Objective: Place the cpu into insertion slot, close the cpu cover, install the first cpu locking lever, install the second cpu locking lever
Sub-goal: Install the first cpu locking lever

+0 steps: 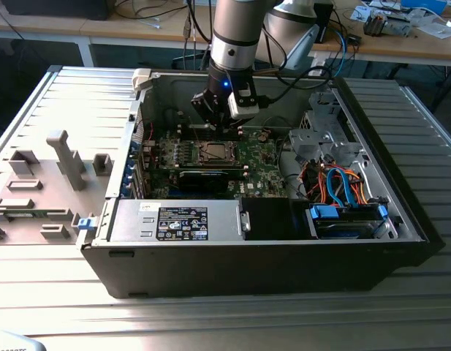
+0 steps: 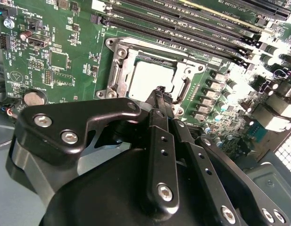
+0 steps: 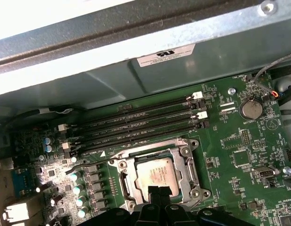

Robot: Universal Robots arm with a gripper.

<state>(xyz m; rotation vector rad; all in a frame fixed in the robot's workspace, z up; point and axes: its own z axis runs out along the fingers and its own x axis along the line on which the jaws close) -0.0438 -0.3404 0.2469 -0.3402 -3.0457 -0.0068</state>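
Note:
The cpu, a square silver-grey chip, lies flat in the insertion slot on the green motherboard. The cpu cover, a silver frame plate, lies down around it, and the chip shows through its window. My gripper hangs just above the socket's edge. Its black fingertips are pressed together over the rim of the cover, with nothing seen between them. Both wrist views leave the locking levers' positions unclear.
Black memory slots run beside the socket, and a coin battery sits on the board. In the exterior view a long black card, a power supply and a drive bay with orange and blue cables crowd the open case.

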